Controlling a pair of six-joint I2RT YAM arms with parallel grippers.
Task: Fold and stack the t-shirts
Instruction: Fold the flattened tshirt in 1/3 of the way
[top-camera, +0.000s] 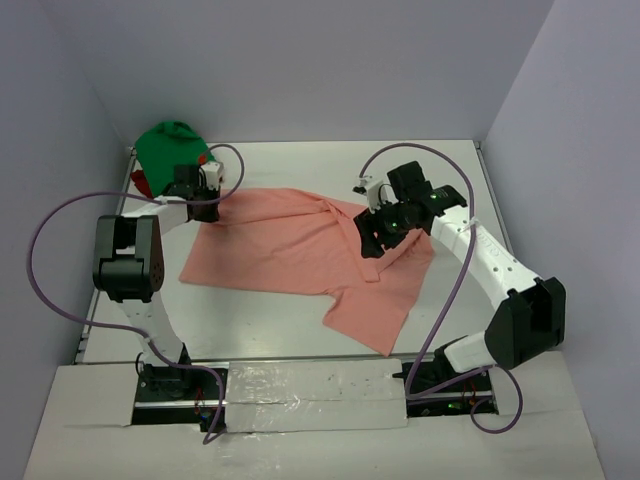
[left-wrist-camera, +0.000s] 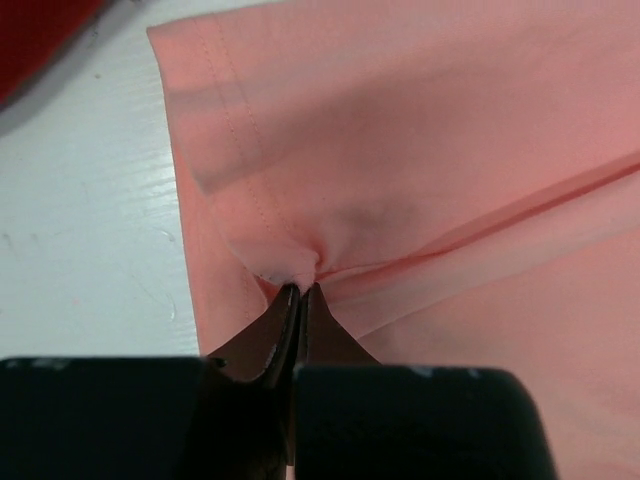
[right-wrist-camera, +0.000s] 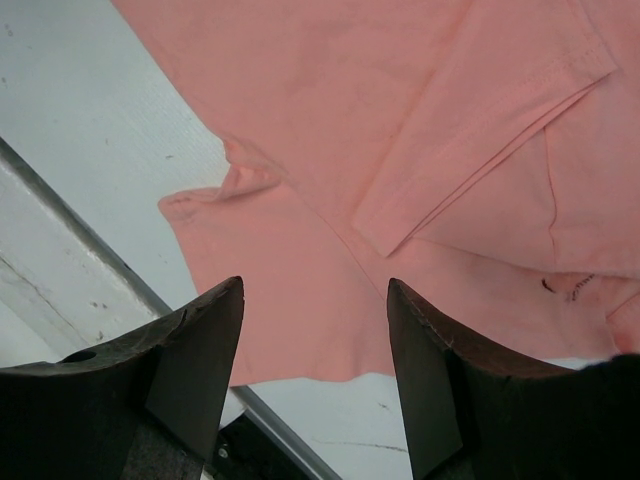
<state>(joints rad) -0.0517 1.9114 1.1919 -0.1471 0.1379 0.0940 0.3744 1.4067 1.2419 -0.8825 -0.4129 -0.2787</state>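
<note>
The salmon-pink t-shirt (top-camera: 300, 245) lies spread and creased across the middle of the table. At its far left corner my left gripper (top-camera: 212, 208) is shut on a small pinch of the cloth near a hem (left-wrist-camera: 300, 287), with the fabric puckering at the tips. My right gripper (top-camera: 372, 240) hovers over the shirt's right part. It is open, with nothing between its fingers (right-wrist-camera: 315, 285); a sleeve (right-wrist-camera: 480, 140) lies beyond them. A bright green t-shirt (top-camera: 170, 148) and a dark red one (top-camera: 143, 183) are bunched in the far left corner.
Grey walls close the table on the left, back and right. A raised rail (right-wrist-camera: 100, 240) runs along the table's edge beside the shirt's hem. A taped white strip (top-camera: 310, 395) lies between the arm bases. Purple cables (top-camera: 60, 215) loop off both arms.
</note>
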